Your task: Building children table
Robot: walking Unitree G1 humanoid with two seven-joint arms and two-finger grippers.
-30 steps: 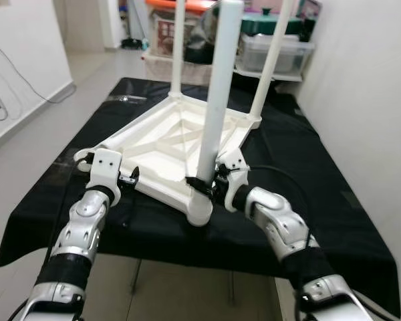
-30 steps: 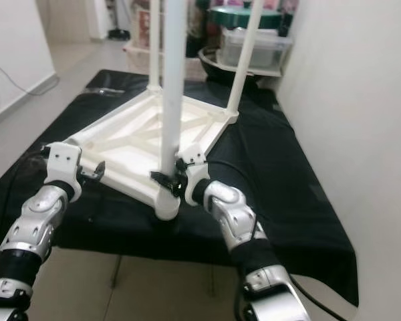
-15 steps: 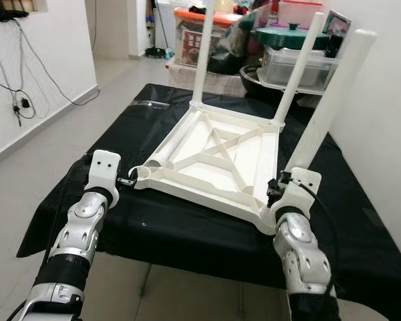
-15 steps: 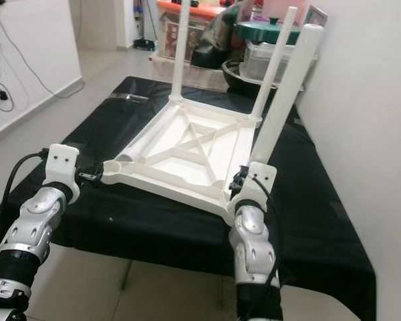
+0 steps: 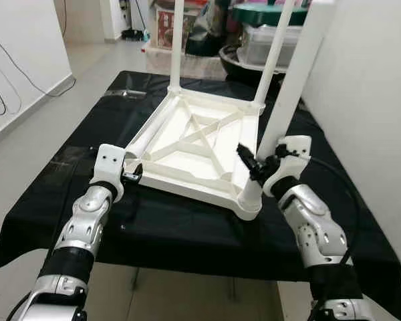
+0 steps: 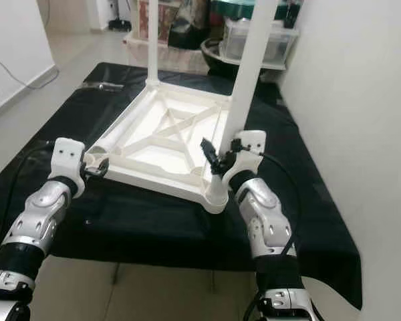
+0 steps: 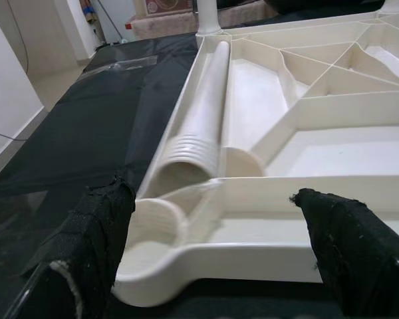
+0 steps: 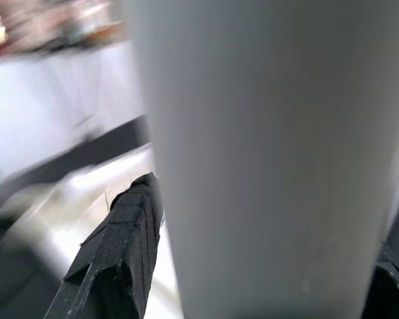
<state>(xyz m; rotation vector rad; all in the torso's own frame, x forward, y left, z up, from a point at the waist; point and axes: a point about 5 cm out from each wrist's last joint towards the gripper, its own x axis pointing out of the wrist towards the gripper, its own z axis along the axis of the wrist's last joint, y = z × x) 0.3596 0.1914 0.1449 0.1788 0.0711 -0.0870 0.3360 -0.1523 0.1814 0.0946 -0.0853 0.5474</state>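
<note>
Two grippers: both at upturned tabletop (image 5: 199,148).
L gripper (image 7: 213,252): released, astride near corner socket.
R gripper (image 5: 254,164): grasping leg (image 5: 289,93) at near-right corner.

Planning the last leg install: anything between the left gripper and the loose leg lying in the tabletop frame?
Yes. The left gripper, open, faces the threaded end of the loose leg across the tabletop's corner rim and its socket.

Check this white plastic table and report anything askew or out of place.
One white plastic leg lies loose inside the upturned white plastic tabletop, beside the empty corner socket near the open left gripper. The near-right leg, between the right gripper fingers, leans instead of standing straight like the two far legs.
</note>
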